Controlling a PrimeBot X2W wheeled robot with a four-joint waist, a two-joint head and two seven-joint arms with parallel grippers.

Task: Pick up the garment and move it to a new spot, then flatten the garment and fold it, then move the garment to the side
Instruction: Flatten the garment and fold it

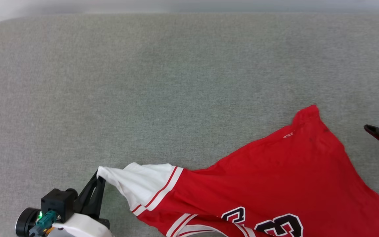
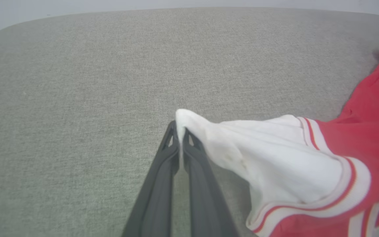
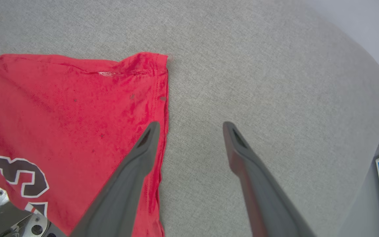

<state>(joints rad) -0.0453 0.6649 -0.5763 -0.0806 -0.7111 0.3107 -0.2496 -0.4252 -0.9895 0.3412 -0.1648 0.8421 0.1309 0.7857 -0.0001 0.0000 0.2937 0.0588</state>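
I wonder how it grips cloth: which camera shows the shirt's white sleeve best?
The left wrist view: the white sleeve is close and large, its tip pinched in the left hand. The head view shows it smaller, at the lower left. The right wrist view shows the shirt's red body.

- Table (image 1: 143, 82): grey woven cloth cover, matt, with a fine rough grain.
- Shirt (image 1: 291, 174): soft red cloth, faintly napped and creased; its sleeve (image 2: 275, 158) is smoother white knit.
- Fingers (image 2: 156, 197): dark, smooth, matt, plastic by the look.
- Wrist shell (image 1: 77, 227): glossy white plastic, beside a matt black block (image 1: 58, 202).
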